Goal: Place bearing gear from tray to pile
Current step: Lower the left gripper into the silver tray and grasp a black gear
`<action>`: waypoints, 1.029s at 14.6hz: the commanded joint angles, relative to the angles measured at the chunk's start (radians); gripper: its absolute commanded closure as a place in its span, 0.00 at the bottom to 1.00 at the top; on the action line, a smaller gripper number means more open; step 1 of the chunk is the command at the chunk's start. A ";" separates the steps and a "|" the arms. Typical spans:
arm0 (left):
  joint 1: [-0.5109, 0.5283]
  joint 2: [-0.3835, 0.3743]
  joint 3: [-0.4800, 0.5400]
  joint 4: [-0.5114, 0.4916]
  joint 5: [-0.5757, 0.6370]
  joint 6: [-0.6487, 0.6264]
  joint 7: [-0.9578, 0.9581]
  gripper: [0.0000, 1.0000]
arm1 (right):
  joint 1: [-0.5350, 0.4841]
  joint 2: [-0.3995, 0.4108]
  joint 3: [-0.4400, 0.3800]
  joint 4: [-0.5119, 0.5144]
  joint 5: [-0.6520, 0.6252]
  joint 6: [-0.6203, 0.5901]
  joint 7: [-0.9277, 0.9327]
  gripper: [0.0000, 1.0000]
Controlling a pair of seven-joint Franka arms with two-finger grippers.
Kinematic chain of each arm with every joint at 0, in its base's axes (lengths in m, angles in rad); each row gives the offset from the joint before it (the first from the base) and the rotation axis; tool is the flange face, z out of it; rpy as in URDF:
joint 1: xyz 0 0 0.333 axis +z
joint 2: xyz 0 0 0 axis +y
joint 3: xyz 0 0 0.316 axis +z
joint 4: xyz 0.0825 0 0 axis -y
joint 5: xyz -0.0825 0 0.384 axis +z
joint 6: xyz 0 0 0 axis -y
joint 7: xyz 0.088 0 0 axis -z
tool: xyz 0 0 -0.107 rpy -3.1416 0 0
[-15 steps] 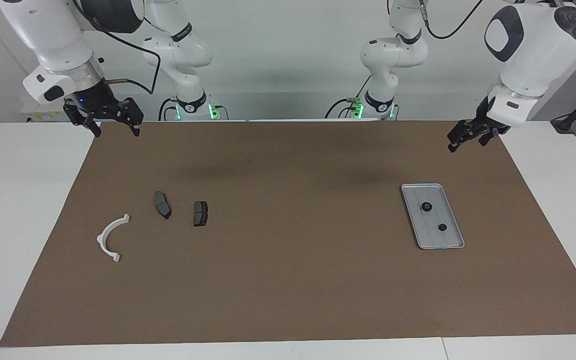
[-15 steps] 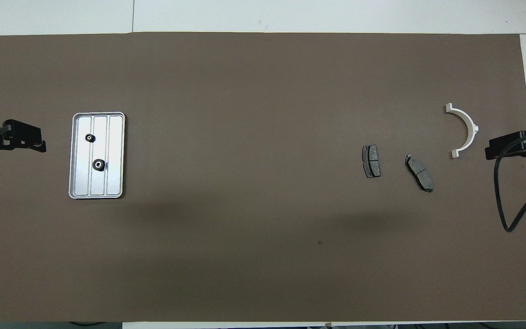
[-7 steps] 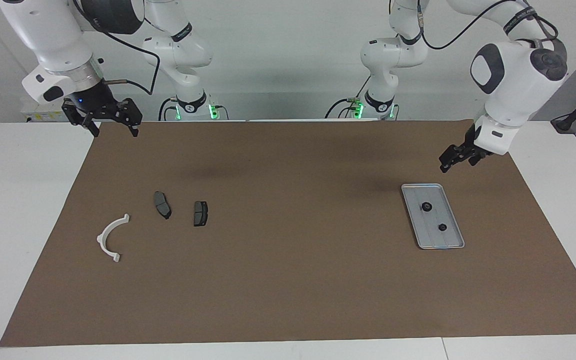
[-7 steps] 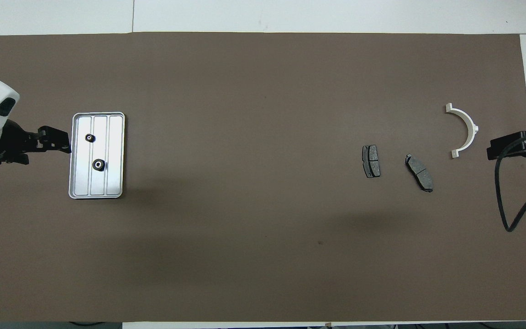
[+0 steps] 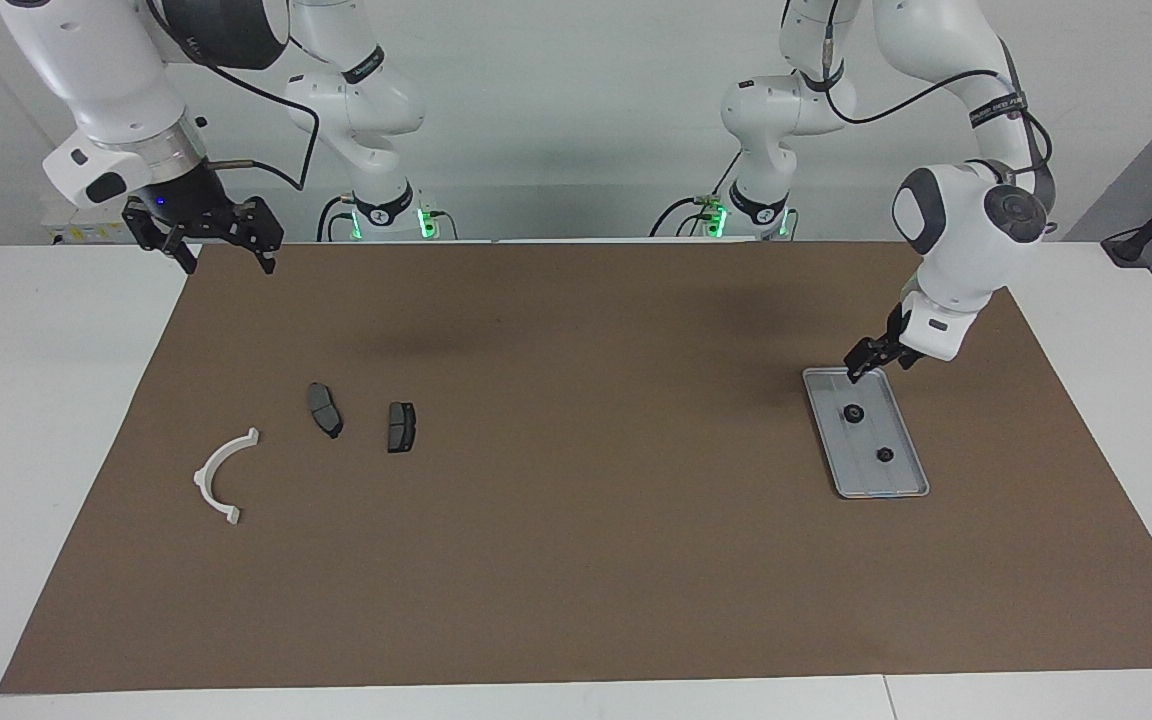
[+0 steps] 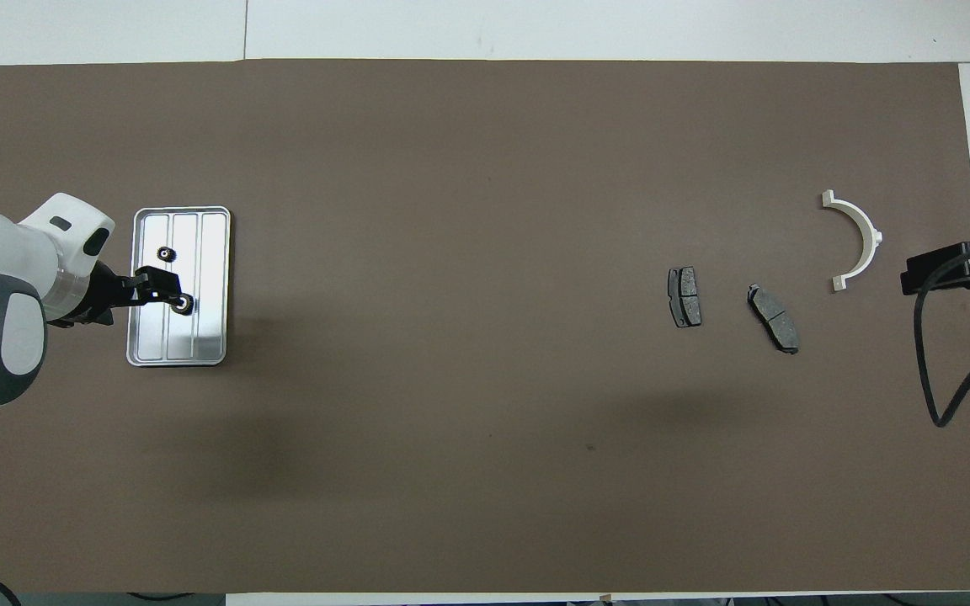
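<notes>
Brown matting covers the table. At upper left, facing view, right gripper [image 5: 224,243] waits spread; pile [image 5: 321,440] lacks gears. At right, both gears [image 5: 853,414] sit in tray [image 5: 901,490], left gripper [image 5: 861,365] spread above: neither gear moved.

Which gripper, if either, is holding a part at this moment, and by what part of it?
Neither. The left gripper is open above the tray, both gears lying in it untouched. The right gripper waits open at the mat's edge.

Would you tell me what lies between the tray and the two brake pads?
Nothing: only bare brown mat lies between the tray and the brake pads, clearest in the overhead view.
</notes>
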 commanded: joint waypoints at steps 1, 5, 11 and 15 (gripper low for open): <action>-0.003 0.060 -0.008 -0.011 0.015 0.069 -0.091 0.02 | -0.007 0.000 0.007 -0.006 -0.023 0.005 -0.004 0.00; -0.007 0.143 -0.007 -0.027 0.016 0.176 -0.099 0.09 | -0.005 -0.001 0.007 -0.021 -0.019 0.016 -0.006 0.00; 0.003 0.151 -0.007 -0.025 0.016 0.190 -0.083 0.18 | -0.005 -0.001 0.007 -0.033 -0.018 0.034 -0.007 0.00; 0.006 0.152 -0.008 -0.028 0.016 0.196 -0.078 0.26 | -0.005 -0.001 0.009 -0.038 -0.018 0.036 -0.006 0.00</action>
